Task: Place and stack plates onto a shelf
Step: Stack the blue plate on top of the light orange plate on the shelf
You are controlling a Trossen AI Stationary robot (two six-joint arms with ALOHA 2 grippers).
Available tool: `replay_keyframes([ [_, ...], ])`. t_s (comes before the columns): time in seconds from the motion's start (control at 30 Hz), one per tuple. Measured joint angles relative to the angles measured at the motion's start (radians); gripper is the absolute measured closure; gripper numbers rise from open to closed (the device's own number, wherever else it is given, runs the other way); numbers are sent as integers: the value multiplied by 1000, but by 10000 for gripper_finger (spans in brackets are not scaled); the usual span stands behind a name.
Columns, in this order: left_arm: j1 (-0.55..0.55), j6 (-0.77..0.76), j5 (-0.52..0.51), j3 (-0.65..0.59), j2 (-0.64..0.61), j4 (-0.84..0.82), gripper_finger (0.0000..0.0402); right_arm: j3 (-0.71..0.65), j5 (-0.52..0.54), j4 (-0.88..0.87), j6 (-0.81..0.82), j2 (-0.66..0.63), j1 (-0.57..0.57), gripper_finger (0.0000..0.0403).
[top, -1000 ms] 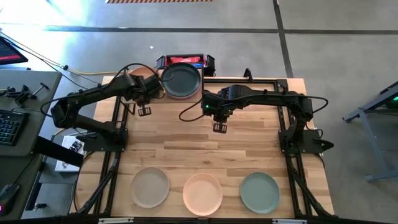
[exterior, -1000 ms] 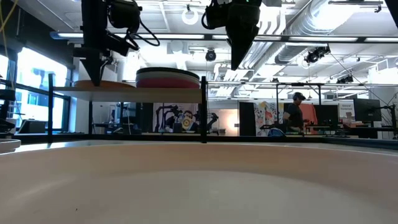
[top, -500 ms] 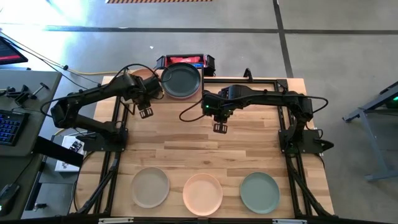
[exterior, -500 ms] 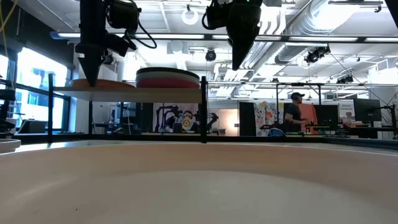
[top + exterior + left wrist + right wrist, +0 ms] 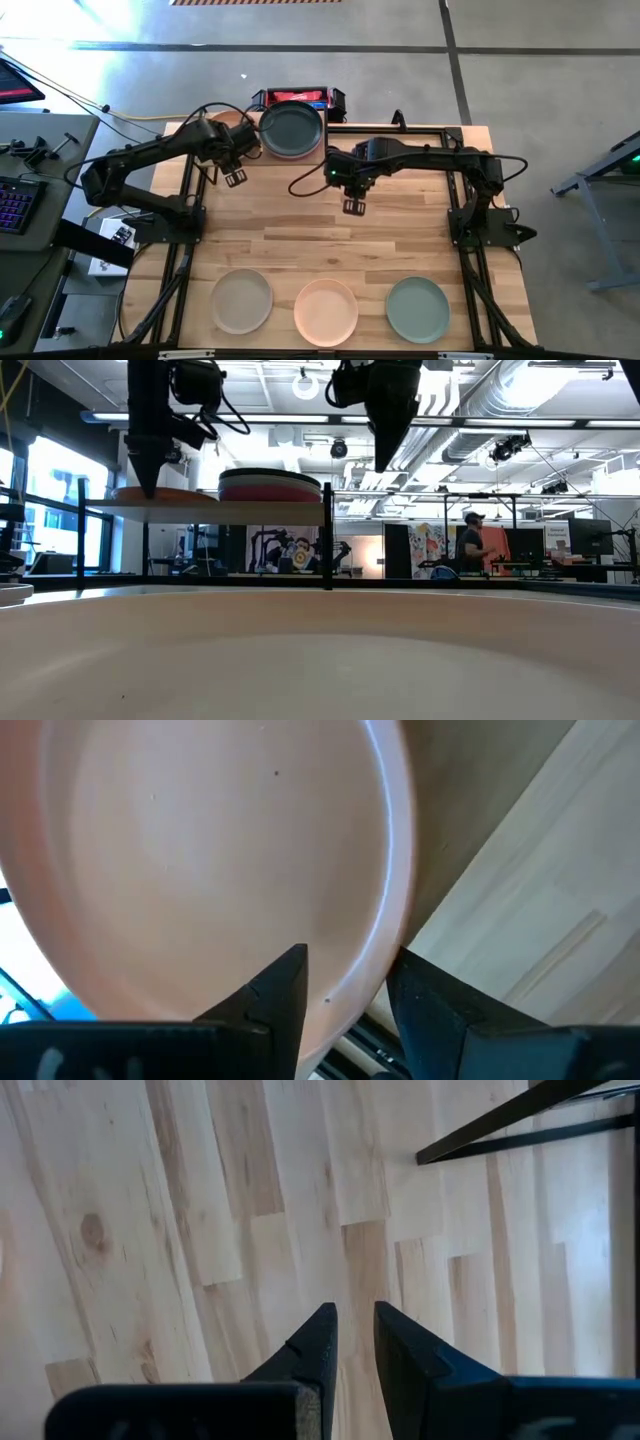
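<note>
Peach fills the left wrist view: the salmon plate (image 5: pixel 200 860) lies flat on the shelf (image 5: pixel 225 506), its rim passing between the parted fingers of the left gripper (image 5: pixel 345 990), apparently untouched. Release looks done; I judge the next move is to back off and fetch a plate from the near row. Beside it stands the stack with the dark grey plate (image 5: pixel 291 127) on top. The low view best shows that stack's layers. Farther off, the right gripper (image 5: pixel 353 206) hovers over bare planks, fingers narrowly apart, empty.
</note>
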Motion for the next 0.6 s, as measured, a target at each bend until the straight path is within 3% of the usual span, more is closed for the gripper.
replay_keyframes([
  [0.27, 0, -60, 6, 0, -81, 0, 277, 0, -36, -33, 50, 0, 40, 357],
  [0.6, 0, -106, 143, 0, -233, 0, 277, 0, -36, -67, 261, 0, 133, 357],
])
